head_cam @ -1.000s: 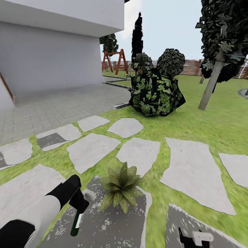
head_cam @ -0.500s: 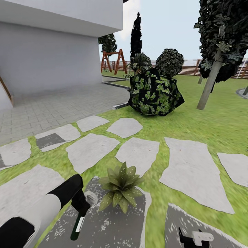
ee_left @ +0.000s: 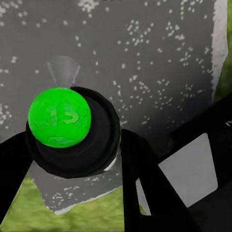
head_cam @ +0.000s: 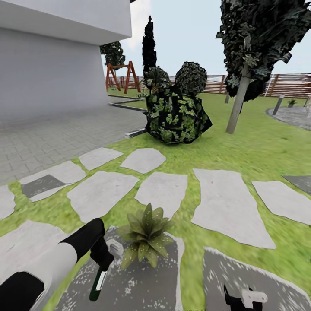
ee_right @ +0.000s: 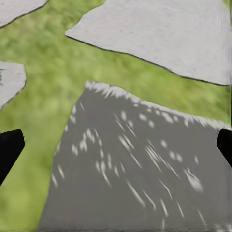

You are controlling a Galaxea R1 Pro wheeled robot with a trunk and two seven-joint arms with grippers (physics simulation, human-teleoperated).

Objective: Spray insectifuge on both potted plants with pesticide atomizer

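**Atomizer in hand beside the first plant**

The pesticide atomizer [head_cam: 98,280] hangs bottom-down from the left tool [head_cam: 103,258], a dark bottle with a pale label, held low over a grey stepping stone [head_cam: 129,285]. In the left wrist view the bottle's round end shows bright green [ee_left: 59,117], ringed by the dark body, with the tool's black fingers [ee_left: 145,183] pressed on either side: the left tool is clamped on the atomizer. Held this way, the bottle sits just beside the potted plant [head_cam: 146,236], a low rosette of pointed green leaves on the same stone, which probably puts it close enough for spraying. Whether the nozzle faces the leaves I cannot tell.

The right tool [head_cam: 244,299] rests low at the frame's lower edge over another dark stone [ee_right: 135,169]; its wrist view shows two black fingertips [ee_right: 8,147] far apart with nothing between them, so it is spread and idle, kept out of the working arm's way.

Beyond lie lawn [head_cam: 242,151], pale stepping stones, a big dark bush [head_cam: 175,114], a tree, and a slatted fence [head_cam: 289,84]. A second plant is not clear to me.
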